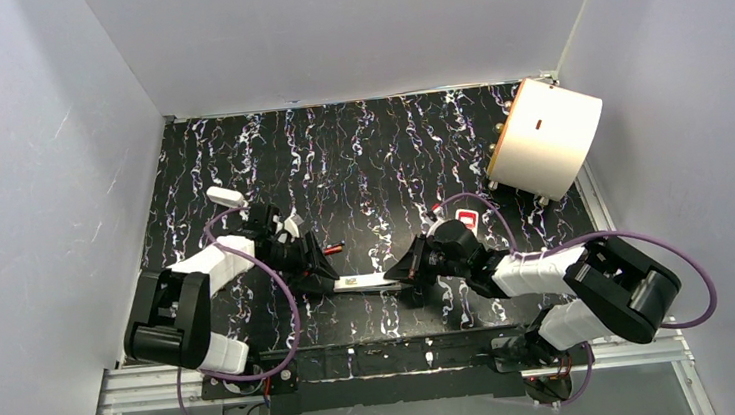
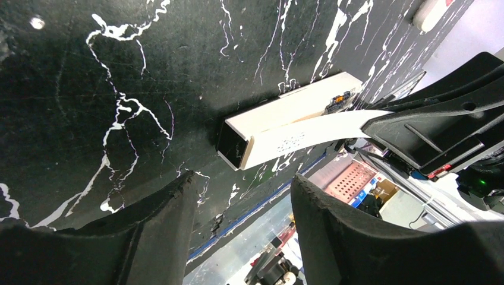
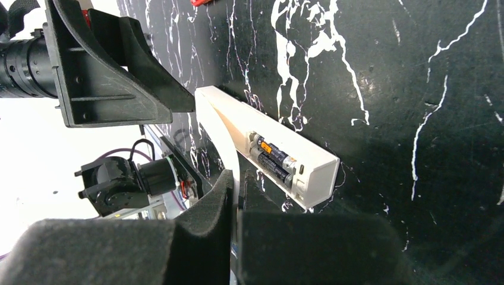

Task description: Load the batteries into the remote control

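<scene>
Batteries (image 3: 274, 159) (seated in the remote (image 3: 318, 175)) lie just beyond right end effector (image 3: 238, 181).

text: none legible | batteries (image 3: 274, 159): label print blurred | remote (image 1: 378, 281) sticker (image 1: 350, 281): too small to read

I'm looking at a black table (image 1: 368, 147) veined all over with white marbling, and by its near edge a cream-white remote (image 3: 318, 175) whose batteries (image 3: 272, 157) are banded black and orange. At the far right corner there's a white drum (image 1: 548, 136) with an orange rim.
</scene>
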Controlling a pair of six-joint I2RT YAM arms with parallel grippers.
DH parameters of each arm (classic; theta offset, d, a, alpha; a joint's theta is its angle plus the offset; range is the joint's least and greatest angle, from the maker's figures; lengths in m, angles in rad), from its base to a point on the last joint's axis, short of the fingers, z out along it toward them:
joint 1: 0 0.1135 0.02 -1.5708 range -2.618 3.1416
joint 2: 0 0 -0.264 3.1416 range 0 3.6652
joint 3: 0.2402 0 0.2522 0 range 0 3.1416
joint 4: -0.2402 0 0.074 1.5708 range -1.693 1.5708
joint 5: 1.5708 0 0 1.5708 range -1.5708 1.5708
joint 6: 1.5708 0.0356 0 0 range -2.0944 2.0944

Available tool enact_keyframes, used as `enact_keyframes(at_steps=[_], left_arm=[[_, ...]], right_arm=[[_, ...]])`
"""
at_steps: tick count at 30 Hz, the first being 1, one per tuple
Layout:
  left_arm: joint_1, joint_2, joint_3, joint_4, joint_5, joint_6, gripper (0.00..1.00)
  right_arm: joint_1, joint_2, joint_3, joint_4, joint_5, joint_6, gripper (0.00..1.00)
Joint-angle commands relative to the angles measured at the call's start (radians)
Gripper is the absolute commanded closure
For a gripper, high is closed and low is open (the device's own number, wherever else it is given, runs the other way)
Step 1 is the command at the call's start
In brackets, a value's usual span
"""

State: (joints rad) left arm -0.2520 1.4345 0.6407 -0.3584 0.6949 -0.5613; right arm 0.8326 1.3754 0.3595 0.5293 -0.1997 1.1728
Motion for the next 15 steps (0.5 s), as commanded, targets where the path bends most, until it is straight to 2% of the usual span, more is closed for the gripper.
enact_keyframes(at_steps=[1,5,11,15], left_arm=[[-0.015,0.016,0.026,-0.002,-0.01,0.003,0.44],[-0.028,0.029,0.031,-0.001,-0.025,0.003,0.45],[-0.053,0.059,0.042,-0.001,-0.051,0.005,0.49],[-0.068,0.079,0.053,0.001,-0.069,0.009,0.53]], right_arm=[[0.002,0.032,0.022,-0.09,0.057,-0.061,0.99],[0.001,0.034,0.042,-0.135,0.05,-0.088,0.99],[0.001,-0.005,0.073,-0.291,0.085,-0.137,0.99],[0.001,-0.004,0.075,-0.3,0.087,-0.138,0.99]])
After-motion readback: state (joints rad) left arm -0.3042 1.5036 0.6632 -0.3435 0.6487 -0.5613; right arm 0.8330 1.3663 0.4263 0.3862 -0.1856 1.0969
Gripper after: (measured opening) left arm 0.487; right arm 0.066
